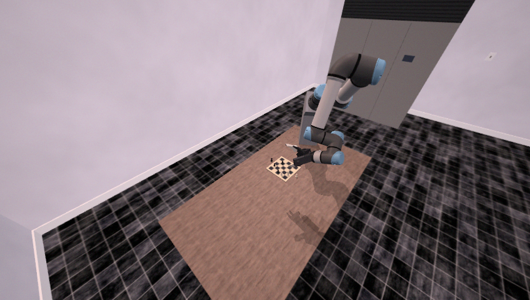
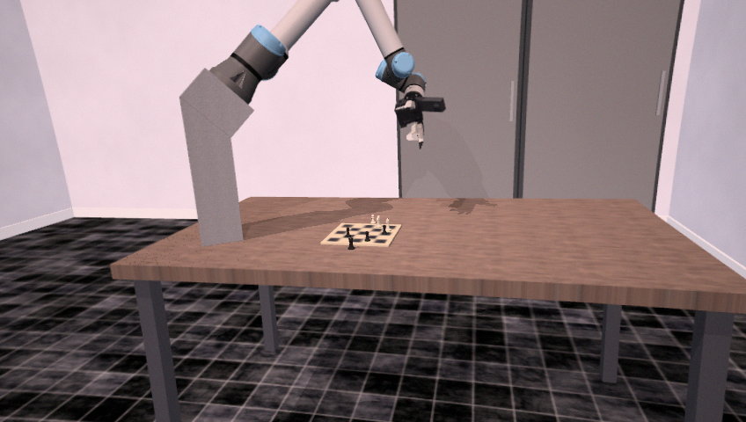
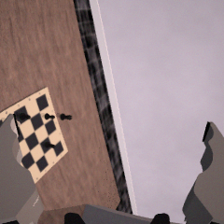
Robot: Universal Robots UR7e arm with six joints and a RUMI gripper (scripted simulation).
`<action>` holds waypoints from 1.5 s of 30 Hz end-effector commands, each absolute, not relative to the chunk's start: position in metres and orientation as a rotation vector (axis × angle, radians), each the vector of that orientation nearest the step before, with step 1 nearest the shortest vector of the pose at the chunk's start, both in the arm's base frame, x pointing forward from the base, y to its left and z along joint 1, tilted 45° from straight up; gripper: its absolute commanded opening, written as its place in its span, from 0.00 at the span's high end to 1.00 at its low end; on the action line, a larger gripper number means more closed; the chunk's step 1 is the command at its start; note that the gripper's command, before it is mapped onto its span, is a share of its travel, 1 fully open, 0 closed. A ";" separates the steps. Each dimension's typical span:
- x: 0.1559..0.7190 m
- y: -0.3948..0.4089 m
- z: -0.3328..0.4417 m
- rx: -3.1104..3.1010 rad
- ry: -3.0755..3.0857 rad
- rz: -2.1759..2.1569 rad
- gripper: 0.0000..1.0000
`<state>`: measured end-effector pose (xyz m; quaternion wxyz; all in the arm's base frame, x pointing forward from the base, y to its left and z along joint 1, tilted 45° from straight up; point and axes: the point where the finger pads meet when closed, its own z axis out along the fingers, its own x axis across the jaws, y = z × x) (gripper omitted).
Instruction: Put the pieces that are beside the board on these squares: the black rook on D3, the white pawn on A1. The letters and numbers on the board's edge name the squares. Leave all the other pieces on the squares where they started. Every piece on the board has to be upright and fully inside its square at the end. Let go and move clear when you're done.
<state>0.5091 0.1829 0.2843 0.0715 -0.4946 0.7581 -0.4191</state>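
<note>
The black rook (image 1: 271, 159) (image 2: 351, 243) (image 3: 66, 117) stands on the table just outside the chessboard (image 1: 275, 174) (image 2: 326, 242) (image 3: 46, 91). The white pawn (image 1: 296, 175) (image 2: 372, 219) stands beside the opposite side of the board; it is not visible in the wrist view. My gripper (image 1: 287, 155) (image 3: 112, 119) is open and empty, high above the table and tilted. In the wrist view the board is at the lower left, partly behind one finger. The edge letters and numbers are too small to read.
Three black pieces (image 2: 347, 232) (image 2: 367, 236) (image 2: 383, 229) stand on the board. Two white pieces (image 2: 377, 221) (image 2: 387, 223) stand towards its far side. The arm's grey pedestal (image 2: 214, 172) rises from the table (image 2: 497, 251) near the board. A wall (image 3: 173, 61) is beyond the table edge.
</note>
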 end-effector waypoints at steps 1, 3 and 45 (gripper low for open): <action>0.511 0.149 0.259 -1.669 2.343 -1.163 0.00; 0.511 0.141 0.254 -1.702 2.357 -1.139 0.00; 0.453 0.010 0.168 -2.225 2.315 -0.142 0.00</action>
